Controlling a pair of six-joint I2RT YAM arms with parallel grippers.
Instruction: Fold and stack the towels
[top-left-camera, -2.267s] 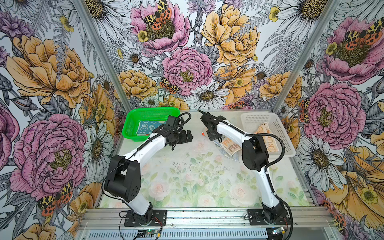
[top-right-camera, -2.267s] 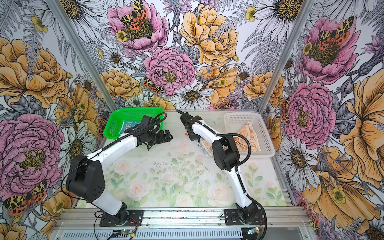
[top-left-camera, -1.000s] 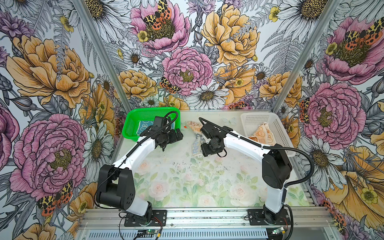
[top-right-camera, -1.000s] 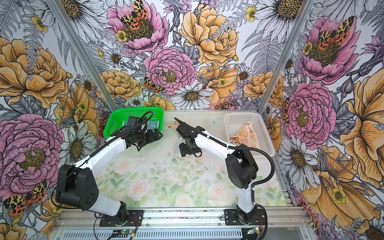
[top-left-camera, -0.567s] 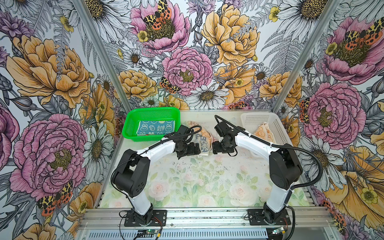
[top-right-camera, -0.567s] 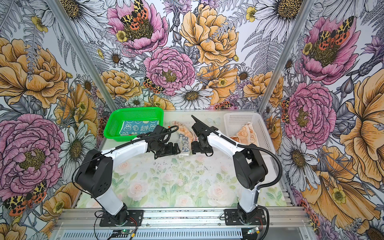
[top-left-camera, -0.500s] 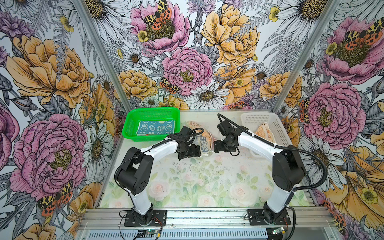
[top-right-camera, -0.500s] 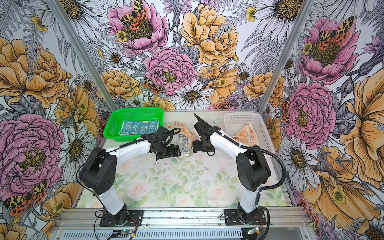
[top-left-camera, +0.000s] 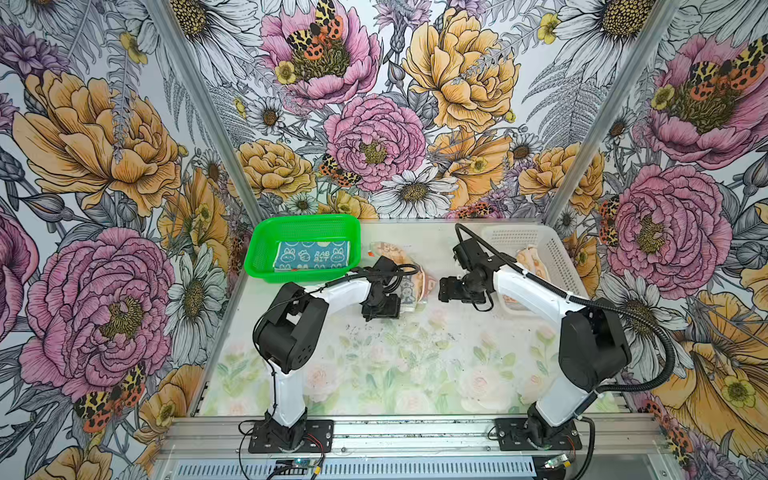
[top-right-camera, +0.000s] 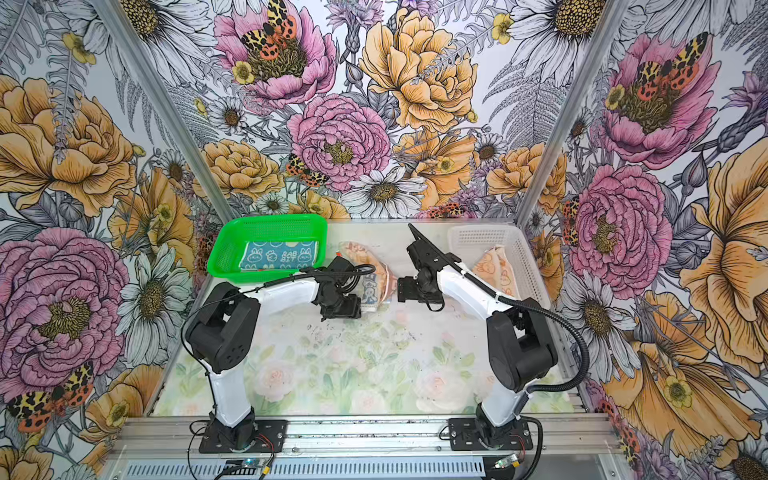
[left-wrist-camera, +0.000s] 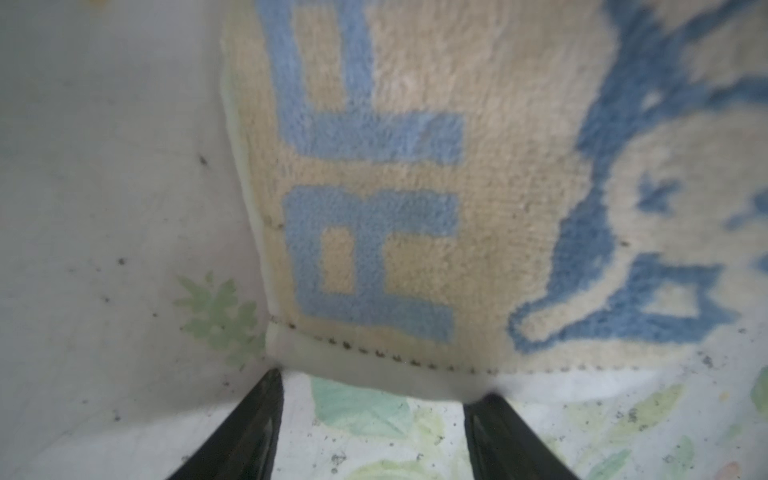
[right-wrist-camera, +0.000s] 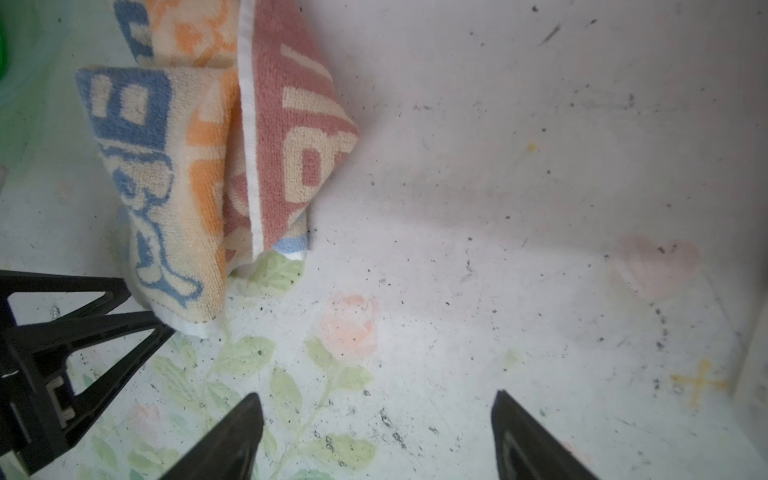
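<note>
Left gripper (left-wrist-camera: 382, 386): we see black tapered fingers (left-wrist-camera: 249, 428) spread, flanking white stitched hem of cream towel (top-left-camera: 410, 286), fuzzy terry, blue, orange lettering, crumpled at centre in a top view. Right gripper (right-wrist-camera: 374, 399) spread above speckled table (right-wrist-camera: 519, 187).

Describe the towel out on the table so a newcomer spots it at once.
At the back of the floral table, look between the green basket and the white basket. The cream towel lies crumpled there at the left gripper's tips. Unlike the blue towel and orange towel, it sits in no basket and shows multicoloured block letters.
</note>
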